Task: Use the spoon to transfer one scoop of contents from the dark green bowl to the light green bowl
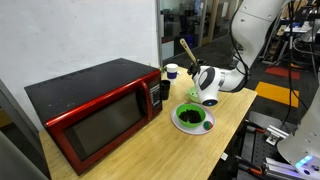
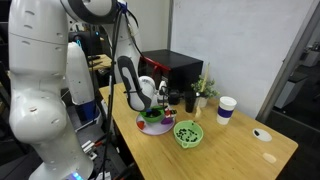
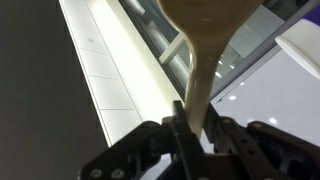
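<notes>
Spoon (image 3: 203,70) head-up in clamped tool (image 3: 196,128), arm (image 1: 250,30) bent low, wrist (image 1: 228,80) seemingly level.

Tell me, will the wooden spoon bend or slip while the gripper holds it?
Probably stiff: the spoon looks wooden and stands straight from the shut gripper. Likely light, since its handle is slim. It might swivel, being pinched only by that narrow handle.

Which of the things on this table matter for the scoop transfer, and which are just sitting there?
In the job: the spoon, clamped in the gripper; the dark green bowl with its contents; the light green bowl.

Lying about: the red microwave; the white cup; a small white object near the table edge.
</notes>
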